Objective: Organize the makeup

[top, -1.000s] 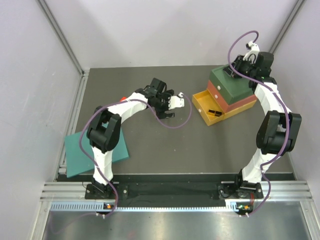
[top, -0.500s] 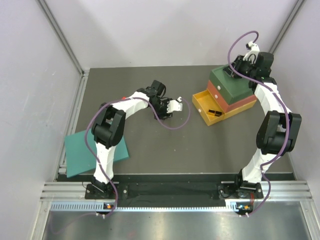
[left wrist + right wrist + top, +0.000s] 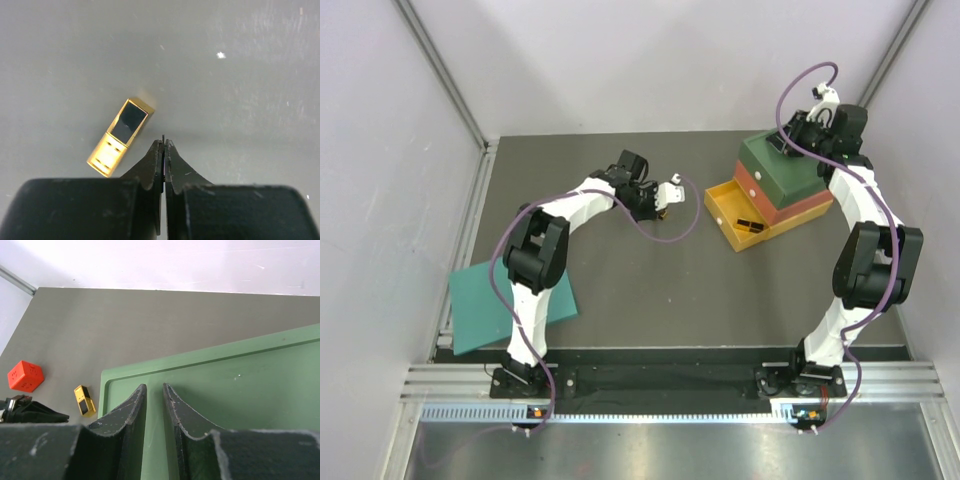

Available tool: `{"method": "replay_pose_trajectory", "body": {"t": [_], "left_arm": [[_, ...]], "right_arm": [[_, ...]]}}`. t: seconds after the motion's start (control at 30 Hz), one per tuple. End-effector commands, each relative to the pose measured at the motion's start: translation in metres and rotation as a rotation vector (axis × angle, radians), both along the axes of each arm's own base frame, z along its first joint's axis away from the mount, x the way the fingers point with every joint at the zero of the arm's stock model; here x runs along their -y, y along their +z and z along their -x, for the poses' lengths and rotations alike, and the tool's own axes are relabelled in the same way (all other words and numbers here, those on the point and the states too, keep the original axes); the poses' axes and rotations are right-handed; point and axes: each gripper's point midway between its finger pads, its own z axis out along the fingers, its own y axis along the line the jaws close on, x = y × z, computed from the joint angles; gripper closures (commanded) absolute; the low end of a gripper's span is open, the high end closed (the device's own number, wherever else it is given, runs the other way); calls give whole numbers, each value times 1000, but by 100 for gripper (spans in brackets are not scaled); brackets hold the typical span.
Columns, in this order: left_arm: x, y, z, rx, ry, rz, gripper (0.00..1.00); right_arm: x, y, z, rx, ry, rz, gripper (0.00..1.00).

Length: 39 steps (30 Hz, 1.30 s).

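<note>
A black-gold palette (image 3: pixel 121 136) lies flat on the grey table, just left of my left gripper (image 3: pixel 164 142). That gripper is shut, with nothing visible between its jaws, and the palette is outside them. From above, the left gripper (image 3: pixel 671 191) sits mid-table, left of the drawer box. My right gripper (image 3: pixel 152 388) hovers over the green top of the box (image 3: pixel 240 390), its jaws a little apart and empty. The right wrist view also shows the palette (image 3: pixel 84 400) on the table beside the box. Other makeup lies in the open yellow drawer.
The stacked box (image 3: pixel 782 172) stands at the back right, its yellow bottom drawer (image 3: pixel 728 222) pulled open with small dark items inside. A red cube (image 3: pixel 25 376) sits on the table farther left. A teal sheet (image 3: pixel 480 305) lies at the near left.
My left gripper has gone from wide open to shut, and the hand has swung a little toward the back. The right arm has not moved.
</note>
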Motion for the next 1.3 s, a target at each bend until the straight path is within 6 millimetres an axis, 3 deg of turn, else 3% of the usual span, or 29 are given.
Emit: {"method": "replay_pose_trajectory", "body": {"t": [0.0,0.43,0.5,0.53,0.6,0.67,0.77,1.0,1.27], "left_arm": [[24,37,-20,49,7,125,100],[8,26,-41,109,102,41,100],[7,23,-45,113,109,33,86],[8,23,-46,120,105,31,70],[7,19,-47,119,99,22,59],[7,17,-50,124,100,17,41],[8,13,-52,126,100,14,31],[7,9,-63,162,112,0,25],[5,-2,-75,152,126,3,29]], "right_arm": [[-4,-161,91,-658,-30,-44,78],[-3,-164,90,-661,-29,-41,78],[-3,-165,91,-667,-29,-42,78],[-3,-165,91,-665,-29,-42,79],[-4,-165,91,-666,-29,-44,78],[-3,-164,91,-664,-29,-42,78],[-3,-165,91,-667,-30,-41,78],[-3,-167,91,-672,-29,-42,78],[-3,-167,90,-672,-29,-43,78]]}}
